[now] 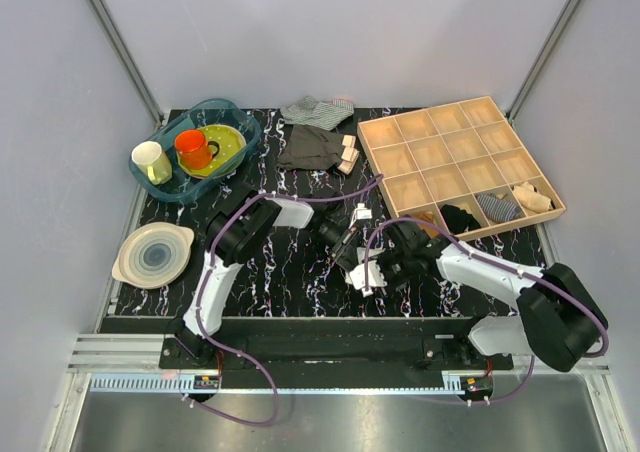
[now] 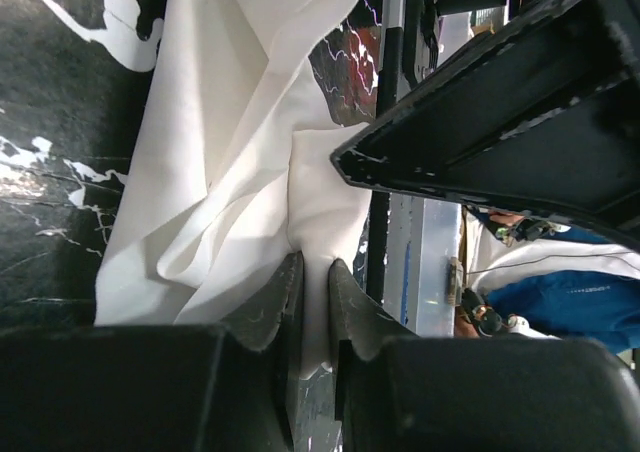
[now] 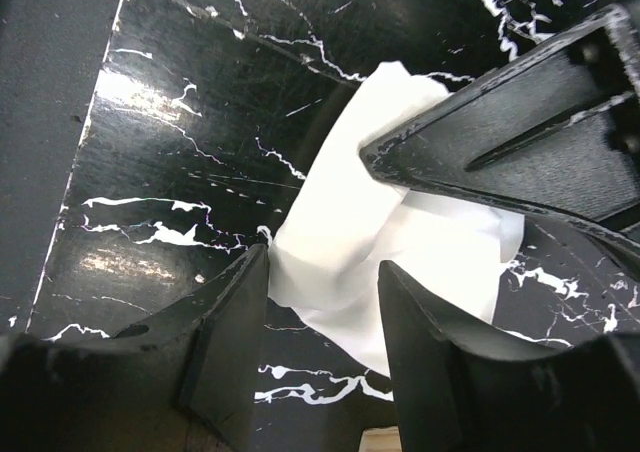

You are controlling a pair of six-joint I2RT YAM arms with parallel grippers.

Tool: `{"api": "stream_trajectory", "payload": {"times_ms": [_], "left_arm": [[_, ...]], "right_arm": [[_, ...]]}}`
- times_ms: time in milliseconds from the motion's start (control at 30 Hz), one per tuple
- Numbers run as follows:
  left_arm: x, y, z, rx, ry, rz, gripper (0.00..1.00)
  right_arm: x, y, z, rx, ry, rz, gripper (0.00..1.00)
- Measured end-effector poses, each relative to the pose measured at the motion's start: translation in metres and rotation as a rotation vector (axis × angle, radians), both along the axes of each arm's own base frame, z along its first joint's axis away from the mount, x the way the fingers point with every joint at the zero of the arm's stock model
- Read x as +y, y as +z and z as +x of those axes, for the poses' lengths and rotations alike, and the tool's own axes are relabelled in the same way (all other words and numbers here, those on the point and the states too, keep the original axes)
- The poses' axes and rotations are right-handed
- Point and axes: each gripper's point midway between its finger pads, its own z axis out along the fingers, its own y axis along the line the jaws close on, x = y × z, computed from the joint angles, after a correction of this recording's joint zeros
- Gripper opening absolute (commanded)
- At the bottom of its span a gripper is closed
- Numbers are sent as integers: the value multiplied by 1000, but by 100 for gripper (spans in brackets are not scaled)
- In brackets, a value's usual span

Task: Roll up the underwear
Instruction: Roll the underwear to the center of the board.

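Note:
The white underwear (image 1: 366, 274) lies crumpled on the black marbled table near its front edge, between the two grippers. My left gripper (image 1: 350, 255) is shut on a fold of it; in the left wrist view the jaws (image 2: 314, 262) pinch the white cloth (image 2: 230, 172). My right gripper (image 1: 388, 268) is open just to the right of it; in the right wrist view its jaws (image 3: 322, 267) stand apart around the cloth's near edge (image 3: 350, 232). The left gripper's finger (image 3: 520, 132) lies over the cloth's far part.
A wooden compartment tray (image 1: 400, 132) stands at the back right with small items in its front cells. A dark grey garment (image 1: 310, 147) and a striped cloth (image 1: 315, 110) lie at the back. A blue tub (image 1: 235, 112) of dishes and a plate (image 1: 153, 253) are on the left.

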Motion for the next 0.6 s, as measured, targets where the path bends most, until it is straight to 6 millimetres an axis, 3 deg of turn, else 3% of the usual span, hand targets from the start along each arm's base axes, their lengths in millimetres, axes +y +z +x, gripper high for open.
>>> {"api": "stream_trajectory", "payload": {"times_ms": [100, 300, 333, 433, 600], "left_arm": [[1, 1, -2, 35, 3, 19, 13], [1, 0, -2, 59, 17, 39, 19], [1, 0, -2, 61, 22, 42, 21], [4, 0, -3, 34, 47, 54, 32], [13, 8, -1, -178, 144, 59, 47]], "right_arm": [[0, -7, -2, 3, 0, -19, 51], [5, -13, -8, 23, 3, -32, 27], [5, -14, -8, 28, 2, -35, 21], [5, -15, -9, 38, -6, -37, 16], [6, -16, -9, 52, -12, -44, 11]]}}
